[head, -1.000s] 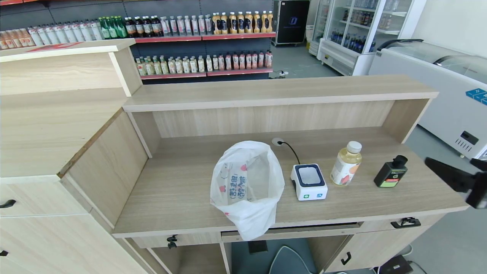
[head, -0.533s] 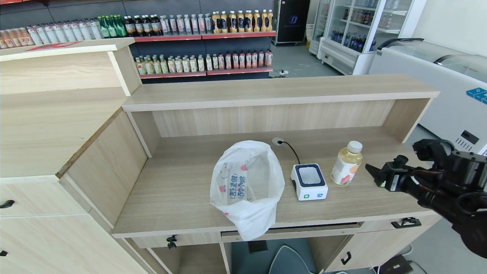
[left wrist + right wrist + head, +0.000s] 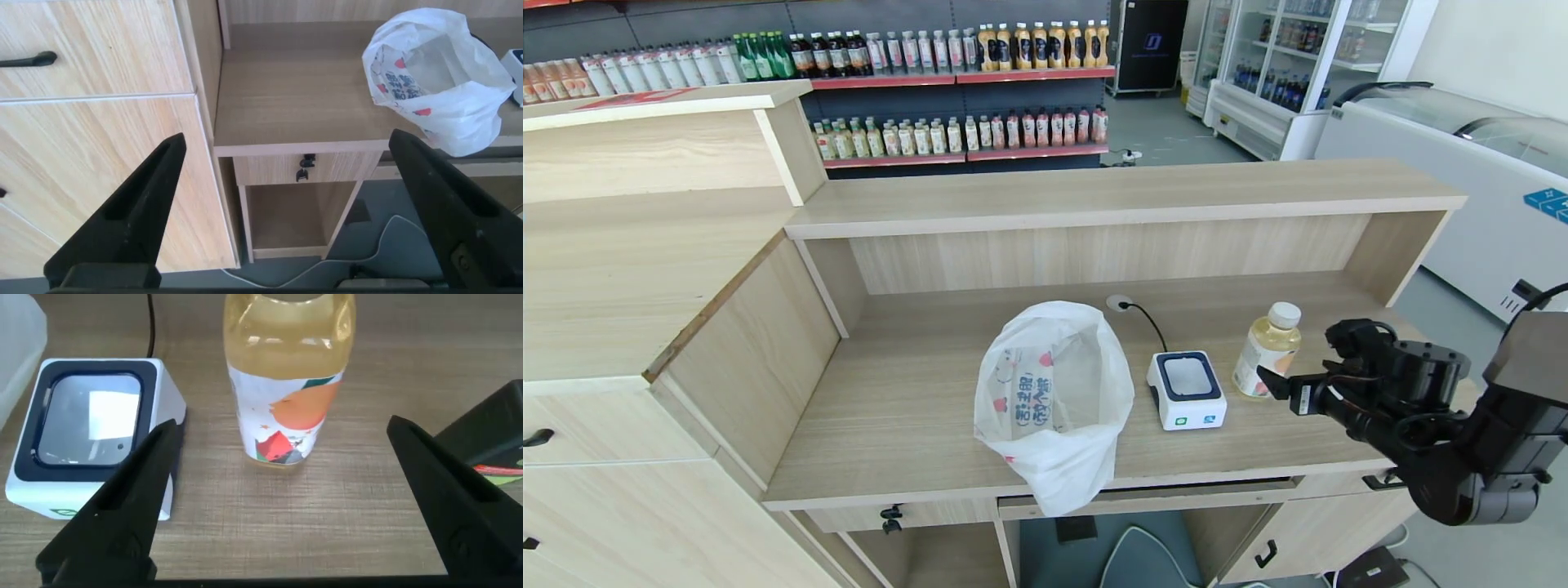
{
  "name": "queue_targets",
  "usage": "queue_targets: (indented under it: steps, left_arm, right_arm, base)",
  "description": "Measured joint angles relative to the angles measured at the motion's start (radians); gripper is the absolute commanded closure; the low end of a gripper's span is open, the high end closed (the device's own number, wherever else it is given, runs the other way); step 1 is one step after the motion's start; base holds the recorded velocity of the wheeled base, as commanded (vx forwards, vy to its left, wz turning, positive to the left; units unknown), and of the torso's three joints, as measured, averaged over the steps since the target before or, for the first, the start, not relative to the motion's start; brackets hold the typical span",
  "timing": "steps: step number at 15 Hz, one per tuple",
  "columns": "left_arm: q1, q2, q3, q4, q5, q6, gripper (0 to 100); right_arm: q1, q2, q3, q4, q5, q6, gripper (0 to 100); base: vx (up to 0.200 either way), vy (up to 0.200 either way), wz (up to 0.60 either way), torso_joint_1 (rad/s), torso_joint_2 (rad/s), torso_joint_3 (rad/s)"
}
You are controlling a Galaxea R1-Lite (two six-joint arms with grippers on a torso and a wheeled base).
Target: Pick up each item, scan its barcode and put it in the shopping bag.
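Juice bottle not yet picked up: upright on counter, just beside scanner. Right claw spread wide, facing it, not touching. Dark bottle also waiting. Left claw open, empty, well apart from bag. Scanning and bagging seemingly all ahead.

Yellow juice bottle upright just ahead of right claw; scanner, white bag leftward; black bottle right.
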Motion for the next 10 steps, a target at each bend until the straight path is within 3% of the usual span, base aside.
queue_targets:
  steps: [6,10]
  left_arm:
    - [0.0,0.0,0.0,0.0,0.0,0.0,0]
    - [0.0,0.0,0.0,0.0,0.0,0.0,0]
  right_arm:
    - [0.021,0.094,-0.165,0.009,-0.009,-0.044,0]
    - [0.051,0.139,-0.206,0.013,-0.032,-0.044,0]
  base:
    - [0.0,0.0,0.0,0.0,0.0,0.0]
    - [0.0,0.0,0.0,0.0,0.0,0.0]
